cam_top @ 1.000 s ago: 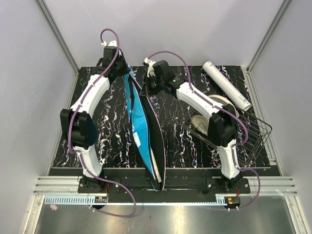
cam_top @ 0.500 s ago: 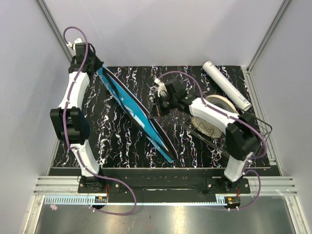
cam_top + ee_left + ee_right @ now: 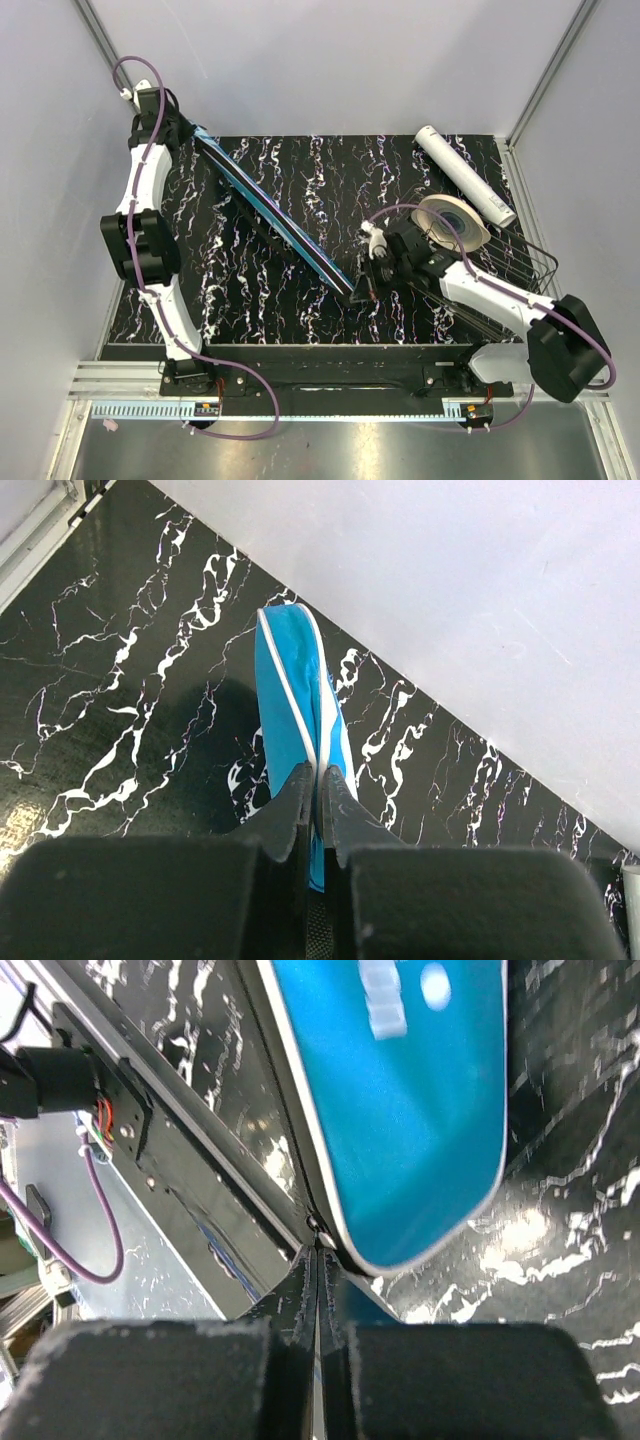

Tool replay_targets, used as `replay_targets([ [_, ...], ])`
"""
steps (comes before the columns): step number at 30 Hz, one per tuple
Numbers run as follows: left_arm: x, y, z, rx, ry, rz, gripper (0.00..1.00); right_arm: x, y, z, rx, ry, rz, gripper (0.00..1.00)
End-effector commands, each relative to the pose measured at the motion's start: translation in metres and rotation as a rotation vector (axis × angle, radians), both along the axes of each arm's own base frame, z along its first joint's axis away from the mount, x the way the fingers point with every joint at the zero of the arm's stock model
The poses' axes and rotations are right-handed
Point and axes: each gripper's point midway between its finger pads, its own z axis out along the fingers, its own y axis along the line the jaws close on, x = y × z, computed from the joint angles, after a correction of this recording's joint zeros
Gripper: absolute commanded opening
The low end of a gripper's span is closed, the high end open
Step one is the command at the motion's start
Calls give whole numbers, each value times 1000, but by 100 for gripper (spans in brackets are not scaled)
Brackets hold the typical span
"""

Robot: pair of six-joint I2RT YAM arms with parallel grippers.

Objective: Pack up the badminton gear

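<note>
The black marbled table [image 3: 420, 180] fills the top view. The blue racket cover [image 3: 275, 215] is the longest thing on it. Turned on its edge, it shows from above as a narrow blue-and-black strip. It runs diagonally from the far-left corner toward the middle of the near edge, stretched between the two arms. A shadow lies beneath it; whether its lower edge touches the table cannot be told.

The left arm [image 3: 140, 230] rises along the left edge to that far-left corner. The right arm [image 3: 490, 295] reaches from the near-right corner leftward, passing in front of the black wire basket [image 3: 525, 270], which sits against the right edge. The white tube [image 3: 465, 175] lies slanted in the far-right corner, just beyond the basket. A roll of tape [image 3: 450, 222] stands tilted at the basket's far-left end.

The left gripper [image 3: 190, 135] has its fingers pressed nearly together on the cover's far end. In the left wrist view, the left gripper [image 3: 318, 780] pinches the white-piped blue fabric [image 3: 290, 690], which juts out over the table toward the back wall.

The right gripper [image 3: 368, 290] is likewise clamped tight on the cover's near end. In the right wrist view, the right gripper [image 3: 318, 1260] meets the dark rim of the cover [image 3: 400, 1110] at a small metallic piece too blurred to identify.
</note>
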Motion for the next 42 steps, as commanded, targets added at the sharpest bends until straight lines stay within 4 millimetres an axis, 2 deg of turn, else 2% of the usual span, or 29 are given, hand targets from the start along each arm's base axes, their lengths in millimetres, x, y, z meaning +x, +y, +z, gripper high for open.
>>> replay_targets([
  [1, 17, 27, 65, 94, -188, 61, 0, -21, -19, -19, -41, 67, -55, 0],
  [6, 16, 26, 59, 103, -167, 53, 0, -35, -28, -35, -62, 131, -90, 0],
  [9, 16, 19, 61, 86, -171, 25, 0, -23, -25, -11, -35, 42, -85, 8],
  [10, 15, 16, 62, 82, -172, 15, 0, -12, -24, 6, -34, -18, -102, 14],
  [11, 13, 14, 64, 77, -173, 4, 0, -6, -24, 15, -34, -72, -91, 28],
  [13, 12, 3, 63, 52, -168, -56, 0, 13, -21, 37, -30, -160, -110, 41],
  [14, 13, -3, 60, 45, -164, -90, 0, 20, -20, 38, -45, -182, -107, 48],
  [17, 11, -24, 50, 2, -111, -214, 0, 42, -10, 55, -45, -226, -127, 52],
  [18, 5, -28, 27, -23, -21, -230, 1, 46, -7, 60, -35, -238, -130, 53],
  [19, 4, -27, 30, -16, -13, -229, 3, 53, -1, 70, -11, -261, -135, 54],
  [20, -1, -25, 25, -2, 11, -230, 12, 56, 2, 72, -2, -260, -143, 55],
  [21, -8, -20, 31, 23, 15, -202, 18, 58, 3, 75, 8, -265, -145, 55],
  [22, -15, -16, 21, 38, 49, -187, 27, 59, 7, 80, 27, -269, -138, 56],
  [23, -22, -11, 23, 70, 61, -171, 45, 60, 9, 79, 26, -265, -138, 56],
  [24, -32, -1, 23, 104, 91, -124, 51, 61, 9, 80, 30, -269, -136, 56],
  [25, -45, 1, 34, 123, 87, -108, 64, 61, 8, 79, 25, -266, -140, 56],
  [26, -52, 2, 39, 148, 89, -113, 71, 60, 8, 78, 22, -265, -141, 57],
  [27, -64, 10, 36, 180, 125, -68, 76, 60, 8, 77, 19, -263, -142, 57],
  [28, -78, 13, 56, 202, 100, -43, 77, 60, 7, 77, 20, -265, -141, 57],
  [30, -96, 18, 62, 260, 114, -14, 80, 60, 7, 79, 23, -270, -145, 57],
  [31, -107, 18, 79, 288, 85, -8, 80, 61, 7, 79, 22, -270, -150, 57],
  [33, -119, 12, 82, 297, 82, -25, 79, 67, 4, 86, 18, -298, -183, 58],
  [34, -123, 6, 86, 289, 70, -44, 79, 70, 1, 87, 10, -308, -203, 58],
  [35, -132, -3, 101, 285, 26, -69, 78, 73, -2, 93, 10, -325, -235, 59],
  [36, -134, -27, 98, 262, 11, -147, 77, 77, -7, 97, -2, -340, -265, 59],
  [38, -146, -57, 118, 264, -59, -232, 76, 87, -22, 111, -27, -414, -352, 60],
  [39, -151, -93, 122, 268, -89, -321, 76, 90, -28, 116, -37, -441, -378, 62],
  [41, -163, -134, 135, 287, -155, -451, 76, 97, -51, 135, -73, -536, -468, 66],
  [42, -179, -176, 152, 279, -239, -577, 76, 102, -65, 141, -110, -576, -524, 71],
])
